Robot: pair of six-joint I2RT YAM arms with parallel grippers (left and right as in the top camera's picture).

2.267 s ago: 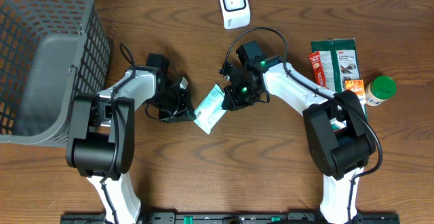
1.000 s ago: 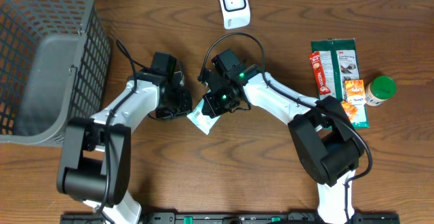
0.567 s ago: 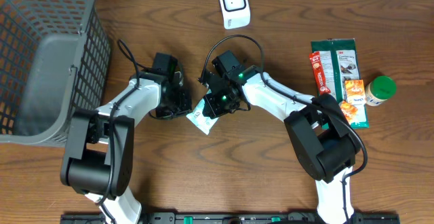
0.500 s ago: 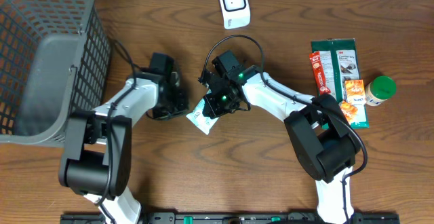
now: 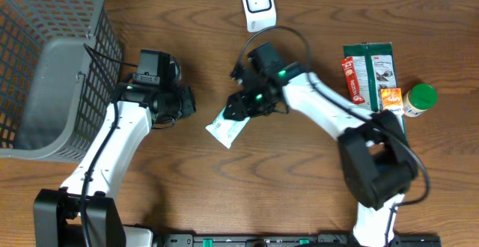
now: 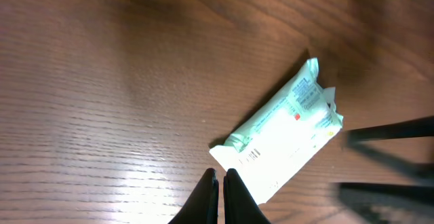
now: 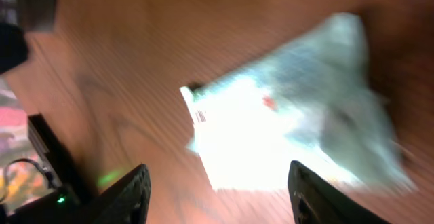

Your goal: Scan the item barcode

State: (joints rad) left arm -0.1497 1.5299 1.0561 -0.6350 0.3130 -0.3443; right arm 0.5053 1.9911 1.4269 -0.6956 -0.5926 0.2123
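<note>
The item, a white and pale-green packet (image 5: 227,126), lies flat on the wooden table; its small barcode faces up near one corner (image 6: 250,155). In the blurred right wrist view the packet (image 7: 285,136) lies beyond my right gripper (image 7: 220,197), which is open and holds nothing. Seen from overhead, that gripper (image 5: 238,106) hovers at the packet's upper right end. My left gripper (image 5: 190,101) is shut and empty, a little to the packet's left. Its closed fingertips (image 6: 218,190) point at the packet's near corner. The white scanner (image 5: 257,5) stands at the far edge.
A grey wire basket (image 5: 45,67) fills the far left. At the right lie a green packet (image 5: 372,66), red and orange packets (image 5: 389,97) and a green-capped bottle (image 5: 420,99).
My right gripper has opened, let go of the packet and risen a little. My left arm has pulled away to the left. The packet now lies on the table.
</note>
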